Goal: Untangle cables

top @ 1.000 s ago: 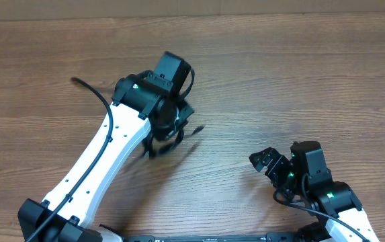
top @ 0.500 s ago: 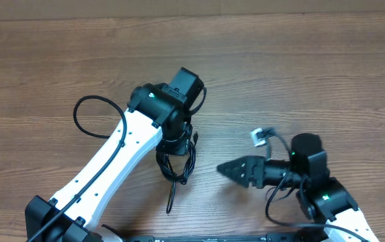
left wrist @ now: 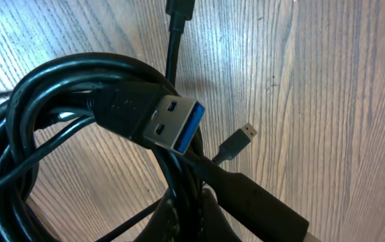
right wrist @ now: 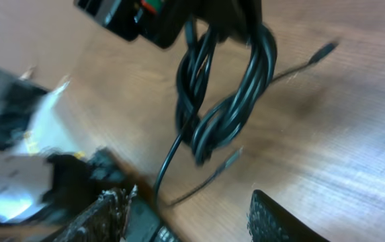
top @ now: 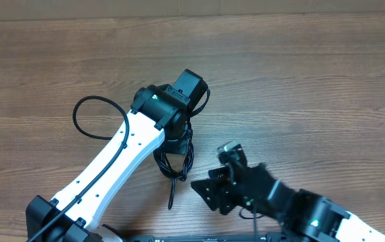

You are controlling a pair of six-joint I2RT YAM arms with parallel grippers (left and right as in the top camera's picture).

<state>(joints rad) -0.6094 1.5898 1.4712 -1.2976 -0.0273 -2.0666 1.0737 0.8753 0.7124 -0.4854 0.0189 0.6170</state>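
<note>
The cables (top: pixel 177 161) are gathered in one black bundle of loops near the middle of the worktop (top: pixel 313 81), directly under the wrist of the left arm. The left pincer (right wrist: pixel 232 23) is closed together on the upper part of this bundle, and in the right wrist view the loops hang down from it. I cannot tell if the lowest loops touch the wood.

In the left wrist view, a wide flat plug (left wrist: pixel 172 124) with a blue inside lies across the loops, and a small plug (left wrist: pixel 247 128) on a thin cord sticks out just beside it, above the wood. The cords cross over each other many times, so the two are not separated. In the overhead view, one loose end goes out of the bundle toward the near edge of the worktop.

The right pincer (right wrist: pixel 189 202) is near the bundle, on its right side, and points toward it. Its two fingers (right wrist: pixel 279 218) stand apart with a thin cord in view between them. It is not touching the cables. In the overhead view it looks blurred.
</note>
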